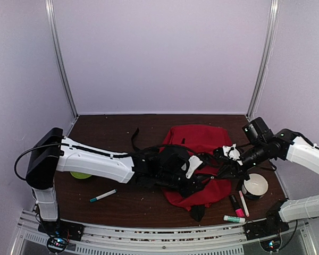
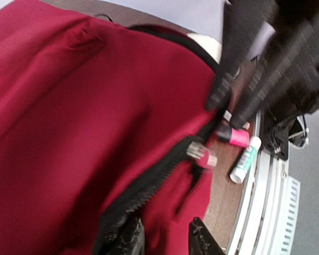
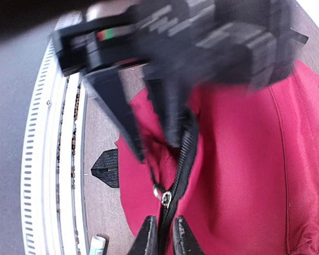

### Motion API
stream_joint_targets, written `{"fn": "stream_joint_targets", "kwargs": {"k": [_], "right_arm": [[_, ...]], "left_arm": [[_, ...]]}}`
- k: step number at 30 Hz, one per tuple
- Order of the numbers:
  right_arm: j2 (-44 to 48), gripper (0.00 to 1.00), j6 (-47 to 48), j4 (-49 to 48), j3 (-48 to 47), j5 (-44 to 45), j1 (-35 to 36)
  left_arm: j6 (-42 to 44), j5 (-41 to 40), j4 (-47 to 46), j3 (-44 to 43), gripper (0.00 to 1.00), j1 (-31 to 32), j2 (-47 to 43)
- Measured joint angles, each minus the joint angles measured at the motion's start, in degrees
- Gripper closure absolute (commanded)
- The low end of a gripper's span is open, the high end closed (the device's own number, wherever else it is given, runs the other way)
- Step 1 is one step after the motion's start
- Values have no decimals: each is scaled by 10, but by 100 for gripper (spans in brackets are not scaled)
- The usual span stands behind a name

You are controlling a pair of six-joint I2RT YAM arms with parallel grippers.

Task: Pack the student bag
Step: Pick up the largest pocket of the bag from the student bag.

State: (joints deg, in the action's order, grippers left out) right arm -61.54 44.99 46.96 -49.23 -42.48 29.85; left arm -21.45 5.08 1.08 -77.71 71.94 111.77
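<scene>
Big red backpack, flopped flat on the table

The student bag (image 1: 202,139) is a large red fabric backpack lying slumped and rumpled on the dark wooden table (image 1: 111,127), right of the middle, its lower edge toward the front. A black zipper (image 3: 183,154) runs along a fold of the cloth, with a small metal zip pull (image 3: 165,197) hanging off it; I can't really tell if that stretch is zipped shut or not. A dark strap (image 1: 134,139) trails off its back-left side, and another black strap end (image 1: 196,212) pokes out under the front edge.
</scene>
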Motion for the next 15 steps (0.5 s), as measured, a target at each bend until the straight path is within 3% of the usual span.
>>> {"fn": "stream_joint_targets", "kwargs": {"k": [8, 10, 13, 15], "right_arm": [[0, 86, -3, 0, 0, -7, 0], [-1, 75, -3, 0, 0, -8, 0], [-3, 49, 2, 9, 0, -8, -2], [-1, 43, 26, 27, 0, -5, -12]], "left_arm": [[-12, 67, -66, 7, 71, -28, -1], [-13, 84, -71, 7, 70, -27, -1], [-14, 101, -72, 11, 67, -27, -2], [-14, 113, -73, 26, 67, -27, -9]]}}
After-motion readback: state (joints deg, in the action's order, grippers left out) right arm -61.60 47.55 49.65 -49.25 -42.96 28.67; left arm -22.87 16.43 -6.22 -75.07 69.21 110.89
